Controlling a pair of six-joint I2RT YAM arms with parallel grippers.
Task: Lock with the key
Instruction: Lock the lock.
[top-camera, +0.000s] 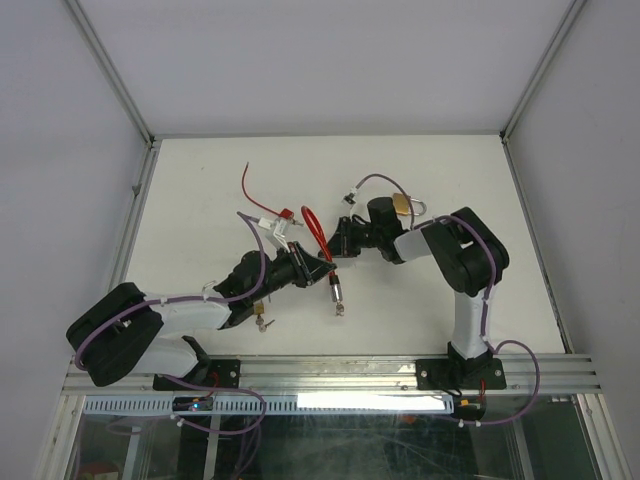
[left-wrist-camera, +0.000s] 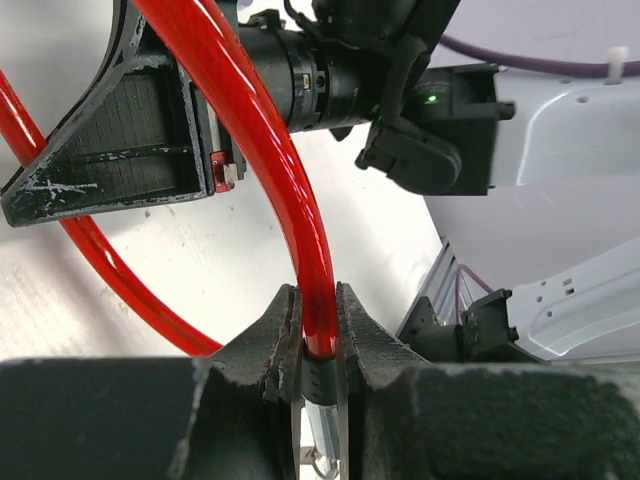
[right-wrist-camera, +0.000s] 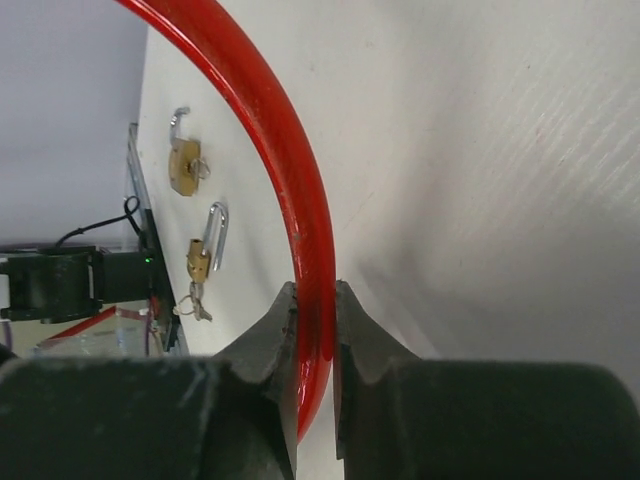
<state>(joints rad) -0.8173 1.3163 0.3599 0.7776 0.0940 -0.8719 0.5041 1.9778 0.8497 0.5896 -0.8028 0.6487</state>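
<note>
Both grippers are pinched onto the red cable, each pair of jaws nearly together with only the cable's thickness between them. The left gripper bites just above the cable's dark collar and metal end piece. The right gripper holds further along the same loop, and neither touches anything else. The cable arcs between the two arms and seems lifted off the table. It looks light, springy and glossy, so it will likely bow, twist or slide through the pads, and a hold close to the metal end should give the best control. Well apart from the cable lies a brass padlock with small keys dangling from it, and a second brass padlock beyond
</note>
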